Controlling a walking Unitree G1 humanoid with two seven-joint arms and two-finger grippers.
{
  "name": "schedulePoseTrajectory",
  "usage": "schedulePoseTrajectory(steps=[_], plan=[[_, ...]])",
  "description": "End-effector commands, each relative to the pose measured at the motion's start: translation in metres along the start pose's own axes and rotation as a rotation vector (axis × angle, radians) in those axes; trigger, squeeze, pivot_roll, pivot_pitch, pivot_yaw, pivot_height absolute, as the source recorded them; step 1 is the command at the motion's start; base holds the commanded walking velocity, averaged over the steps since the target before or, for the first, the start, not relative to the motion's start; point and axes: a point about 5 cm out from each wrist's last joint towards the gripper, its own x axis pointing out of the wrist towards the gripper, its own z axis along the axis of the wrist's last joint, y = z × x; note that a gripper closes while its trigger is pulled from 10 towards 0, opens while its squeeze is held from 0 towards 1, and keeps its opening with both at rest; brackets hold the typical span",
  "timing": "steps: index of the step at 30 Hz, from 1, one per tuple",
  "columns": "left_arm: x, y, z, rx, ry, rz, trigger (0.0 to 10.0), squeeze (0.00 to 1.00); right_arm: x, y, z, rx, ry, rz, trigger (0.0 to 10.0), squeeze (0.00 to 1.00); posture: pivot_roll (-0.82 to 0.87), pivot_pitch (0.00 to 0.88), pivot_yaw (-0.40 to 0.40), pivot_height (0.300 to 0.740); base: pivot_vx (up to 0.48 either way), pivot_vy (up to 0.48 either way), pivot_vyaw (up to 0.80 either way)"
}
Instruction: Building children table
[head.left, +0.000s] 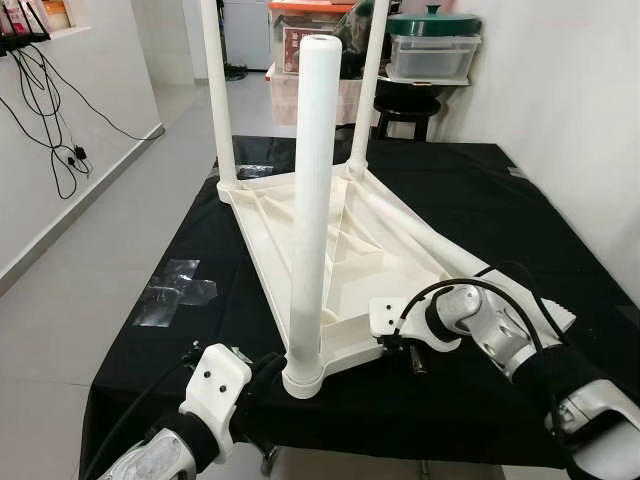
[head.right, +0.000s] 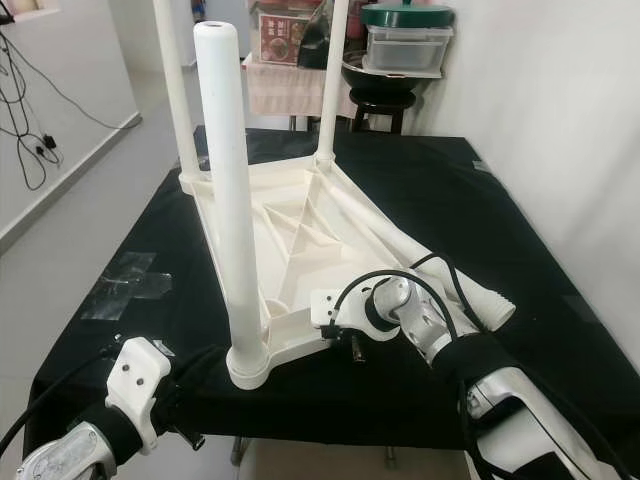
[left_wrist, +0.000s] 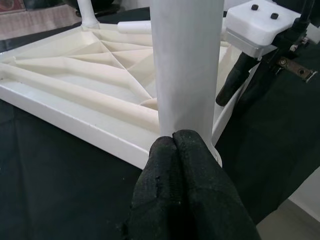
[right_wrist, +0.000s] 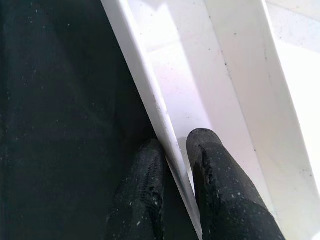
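Tabletop (head.left: 300, 225): you had it upside down on the black-clothed surface (head.left: 480, 200), ribs facing up.
Near leg (head.left: 312, 200): stood upright in the corner socket nearest the robot.
Far legs (head.left: 218, 90): two more stood upright at the far corners.
Loose leg (head.left: 420, 240): lay along the tabletop's right side.
Left claw (left_wrist: 172, 142): your fingers were pressed together, tips touching the near leg's base; nothing between them.
Right claw (right_wrist: 175, 145): your fingers straddled the tabletop's near rim, one each side, pinching it.
Cloth (head.left: 120, 250): clear tape patches left of the tabletop.
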Motion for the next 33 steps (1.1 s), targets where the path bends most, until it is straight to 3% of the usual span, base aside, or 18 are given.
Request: schedulePoseTrajectory(steps=[1, 20, 26, 27, 28, 29, 33], plan=[[-0.001, 0.0, 0.0, 0.021, 0.016, -0.012, 10.0, 0.0, 0.007, 0.003, 0.006, 0.059, -0.057, -0.041, 0.0, 0.0, -0.04, 0.004, -0.031, 0.74, 0.0, 0.0, 0.0], [0.003, -0.002, -0.001, 0.026, 0.011, -0.022, 10.0, 0.0, 0.017, 0.021, 0.046, 0.109, -0.195, 0.006, 0.0, 0.0, -0.05, 0.0, -0.037, 0.74, 0.0, 0.0, 0.0], [0.004, -0.003, 0.0, 0.029, 0.01, -0.027, 10.0, 0.0, 0.028, 0.017, 0.066, 0.114, -0.218, -0.078, 0.0, 0.0, -0.05, 0.0, -0.035, 0.74, 0.0, 0.0, 0.0], [0.004, -0.003, 0.0, 0.03, 0.01, -0.027, 10.0, 0.0, 0.032, 0.014, 0.072, 0.114, -0.221, -0.104, 3.4, 0.0, -0.05, 0.0, -0.035, 0.74, 0.0, 0.0, 0.0], [0.004, -0.003, 0.0, 0.03, 0.01, -0.028, 10.0, 0.0, 0.034, 0.013, 0.075, 0.115, -0.224, -0.12, 3.4, 0.0, -0.05, 0.0, -0.035, 0.74, 0.0, 0.0, 0.0], [0.004, -0.003, 0.0, 0.031, 0.01, -0.028, 10.0, 0.0, 0.037, 0.01, 0.08, 0.11, -0.226, -0.144, 10.0, 0.0, -0.05, 0.0, -0.035, 0.74, 0.0, 0.0, 0.0], [0.005, -0.003, 0.0, 0.034, 0.009, -0.028, 10.0, 0.0, 0.042, 0.004, 0.092, 0.134, -0.249, -0.201, 10.0, 0.0, -0.05, 0.0, -0.038, 0.74, 0.0, 0.0, 0.0]])
